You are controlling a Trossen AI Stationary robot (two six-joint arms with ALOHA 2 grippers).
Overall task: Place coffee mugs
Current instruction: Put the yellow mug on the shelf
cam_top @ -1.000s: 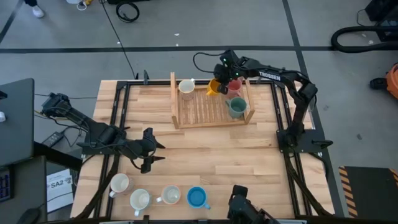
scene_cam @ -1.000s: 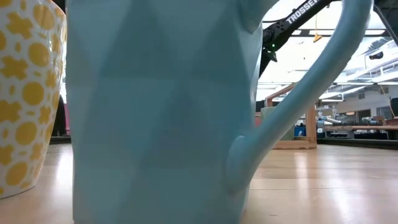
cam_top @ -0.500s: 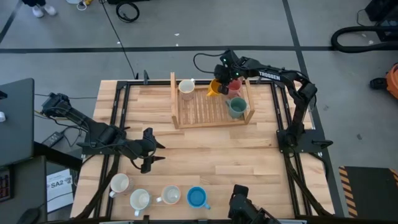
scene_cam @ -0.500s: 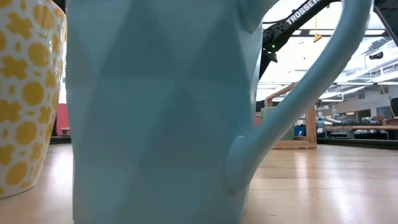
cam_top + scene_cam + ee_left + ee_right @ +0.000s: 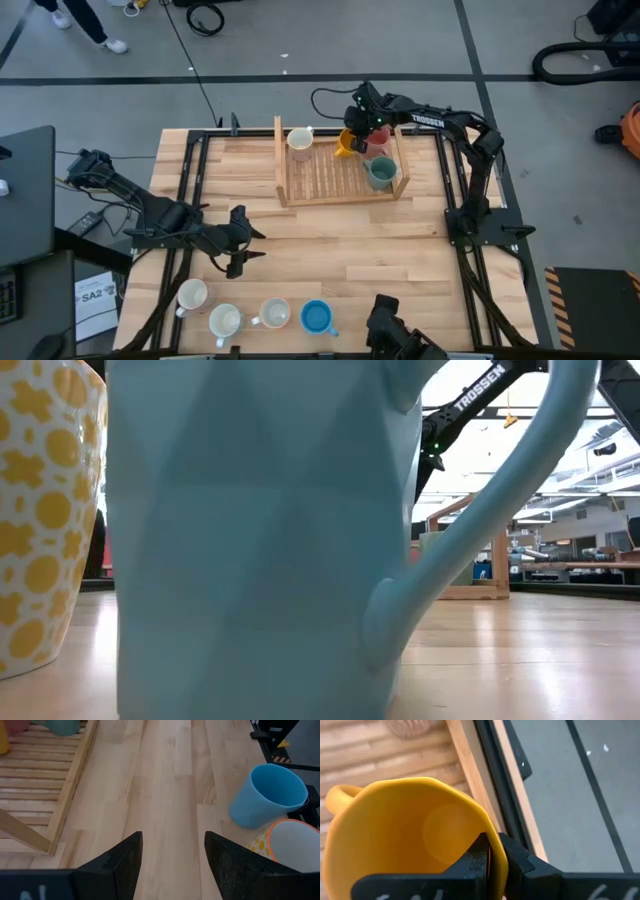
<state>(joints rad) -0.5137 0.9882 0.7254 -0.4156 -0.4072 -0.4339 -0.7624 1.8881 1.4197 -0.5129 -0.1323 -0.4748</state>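
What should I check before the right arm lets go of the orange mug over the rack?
1. Grip: right gripper pinches the orange mug by its rim, one finger inside, one outside: ok.
2. Position: the mug hangs over the far edge of the wooden rack, near the pink mug: ok.
3. Contact with the rack slats: cannot tell.
4. Neighbours: teal mug and white mug sit apart from it in the rack: ok.
5. Left gripper is open, over bare table away from the rack: ok.
6. Four mugs, including the blue mug, wait at the near edge: not ok.
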